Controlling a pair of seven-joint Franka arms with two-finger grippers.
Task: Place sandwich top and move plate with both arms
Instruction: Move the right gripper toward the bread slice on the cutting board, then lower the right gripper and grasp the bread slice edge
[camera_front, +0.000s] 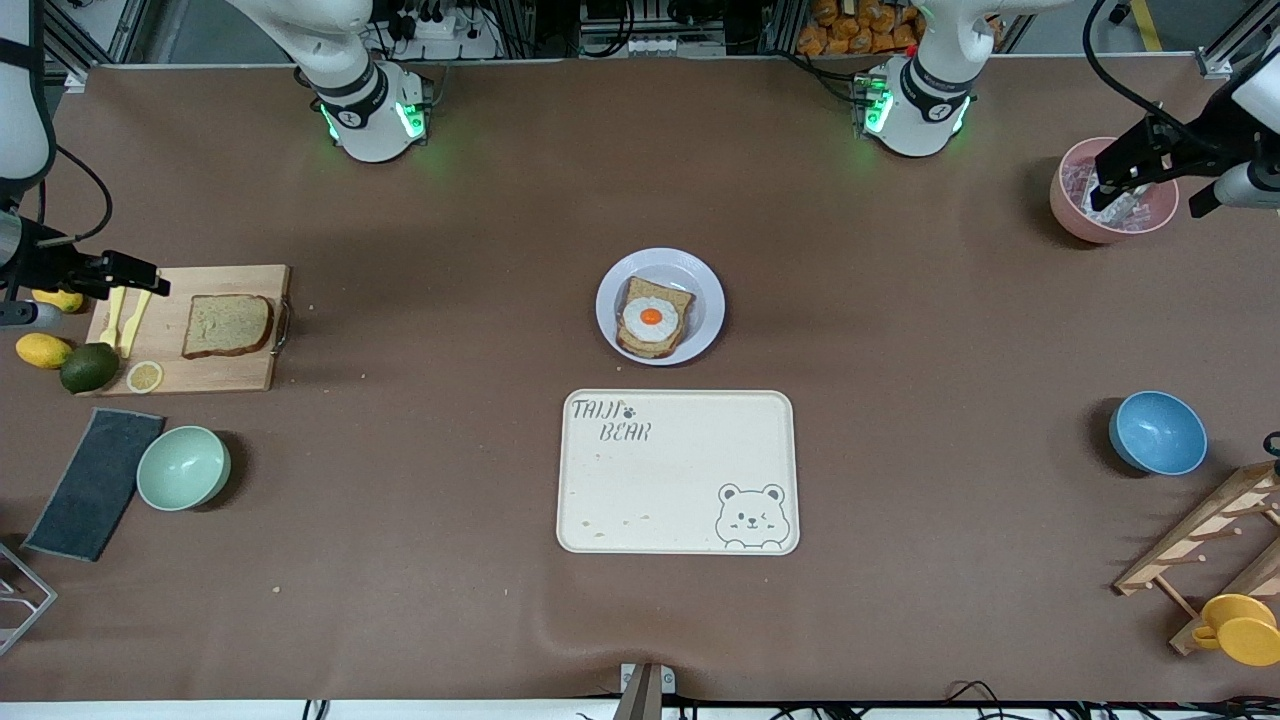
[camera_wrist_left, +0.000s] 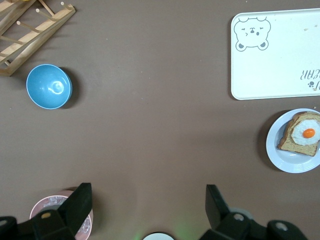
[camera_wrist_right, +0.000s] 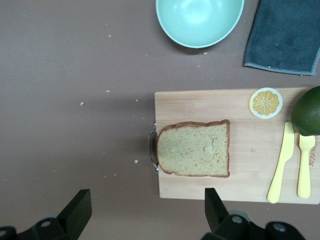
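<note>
Light-brown, the sandwich top (camera_front: 227, 325) lies flat on the wooden cutting board (camera_front: 235, 372) near the surface's edge at the right arm's end. The plate (camera_front: 706, 300), carrying egg-topped bread (camera_front: 652, 318), sits mid-surface, just farther than the cream tray (camera_front: 677, 472). The right gripper (camera_wrist_right: 145, 212) hangs over the board, fingers wide apart, holding nothing. The left gripper (camera_wrist_left: 147, 210) hangs over the pink bowl (camera_front: 1072, 205), fingers equally spread, empty.
</note>
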